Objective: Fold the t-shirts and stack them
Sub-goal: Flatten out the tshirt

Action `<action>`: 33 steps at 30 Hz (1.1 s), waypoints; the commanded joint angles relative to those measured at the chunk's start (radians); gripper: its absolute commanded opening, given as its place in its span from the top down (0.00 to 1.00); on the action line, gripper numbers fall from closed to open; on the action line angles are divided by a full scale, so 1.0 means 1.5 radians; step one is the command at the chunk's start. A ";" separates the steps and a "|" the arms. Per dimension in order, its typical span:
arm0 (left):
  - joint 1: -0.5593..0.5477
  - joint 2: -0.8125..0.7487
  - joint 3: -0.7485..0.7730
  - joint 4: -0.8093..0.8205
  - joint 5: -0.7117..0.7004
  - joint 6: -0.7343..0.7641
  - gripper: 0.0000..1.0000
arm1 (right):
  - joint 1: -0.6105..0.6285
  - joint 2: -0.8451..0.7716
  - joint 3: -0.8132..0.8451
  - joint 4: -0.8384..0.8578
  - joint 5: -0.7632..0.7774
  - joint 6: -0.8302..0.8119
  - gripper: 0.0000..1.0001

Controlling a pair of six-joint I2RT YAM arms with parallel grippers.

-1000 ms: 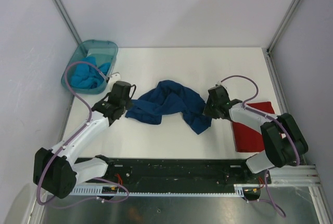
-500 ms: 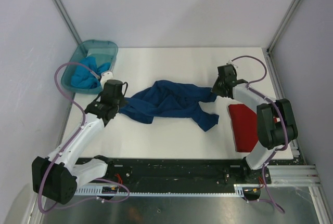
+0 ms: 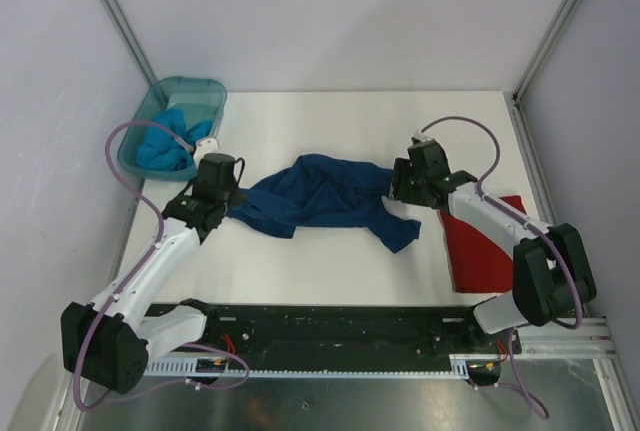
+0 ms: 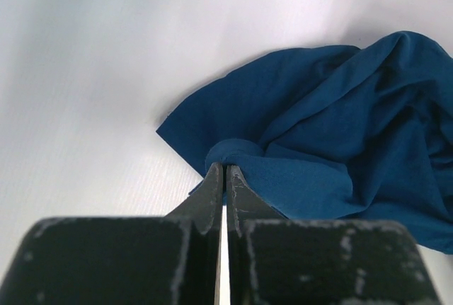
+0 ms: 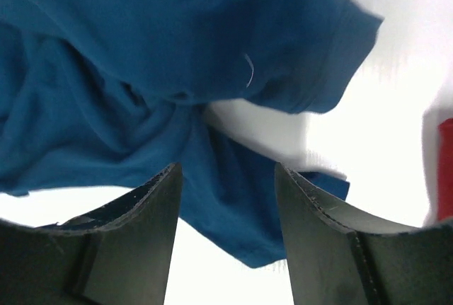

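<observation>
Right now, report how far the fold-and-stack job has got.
Done: the red shirt lies folded flat on the right. In hand: the navy shirt, crumpled in the middle; the left gripper is shut on its edge, and the right gripper hangs open over its other end. Left: folding the navy shirt, stacking it, and the light blue cloth in the teal bin.

Showing white shells between black joint housings on left arm (image 3: 160, 256) and right arm (image 3: 482, 213). Trailing lilac cables (image 3: 125, 141) in loose loops off each wrist. Wearing pale scuffs and chipped specks on black fingers (image 4: 209, 199) of left gripper (image 4: 224, 172) (right gripper's (image 5: 226, 167) looking cleaner, dark grey).
</observation>
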 commanded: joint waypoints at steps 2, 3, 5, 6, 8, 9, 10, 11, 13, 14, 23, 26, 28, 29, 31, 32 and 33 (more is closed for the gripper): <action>0.005 -0.008 0.013 0.003 0.006 0.015 1.00 | 0.032 0.029 -0.032 0.034 -0.059 -0.042 0.40; 0.005 -0.008 0.013 0.003 0.005 0.016 1.00 | 0.039 0.039 -0.032 0.040 -0.059 -0.045 0.40; 0.006 -0.011 0.013 0.002 0.005 0.018 1.00 | 0.046 0.059 -0.033 0.051 -0.061 -0.045 0.40; 0.006 -0.012 0.013 0.002 0.005 0.018 1.00 | 0.047 0.071 -0.032 0.058 -0.064 -0.045 0.39; 0.007 -0.013 0.012 0.002 0.004 0.018 1.00 | 0.047 0.092 -0.032 0.073 -0.070 -0.043 0.39; 0.007 -0.013 0.012 0.003 0.005 0.018 1.00 | 0.048 0.101 -0.032 0.079 -0.075 -0.040 0.39; 0.007 -0.013 0.013 0.002 0.004 0.019 1.00 | 0.049 0.110 -0.032 0.084 -0.078 -0.037 0.39; 0.007 -0.014 0.013 0.001 0.004 0.020 1.00 | 0.050 0.118 -0.032 0.087 -0.077 -0.033 0.39; 0.007 -0.015 0.016 0.001 0.004 0.022 1.00 | 0.052 0.130 -0.032 0.084 -0.073 -0.024 0.40; 0.007 -0.016 0.017 0.001 0.003 0.022 1.00 | 0.051 0.135 -0.032 0.082 -0.070 -0.020 0.42; 0.007 -0.022 0.046 -0.001 0.008 0.041 1.00 | 0.042 0.098 -0.015 0.058 -0.055 0.015 0.98; 0.007 -0.026 0.078 0.000 0.024 0.069 1.00 | -0.002 0.002 0.006 0.007 -0.048 0.031 1.00; 0.007 -0.026 0.110 -0.001 0.039 0.086 1.00 | -0.035 -0.075 0.029 -0.026 -0.038 0.036 1.00; 0.008 -0.031 0.123 -0.001 0.048 0.093 1.00 | -0.048 -0.112 0.045 -0.043 -0.030 0.037 1.00; 0.007 -0.043 0.149 0.000 0.064 0.102 1.00 | -0.069 -0.178 0.081 -0.076 -0.016 0.036 1.00; 0.007 -0.052 0.160 0.000 0.069 0.105 1.00 | -0.075 -0.205 0.101 -0.092 -0.009 0.035 1.00; 0.006 -0.064 0.170 0.000 0.074 0.107 1.00 | -0.080 -0.230 0.121 -0.107 -0.004 0.034 1.00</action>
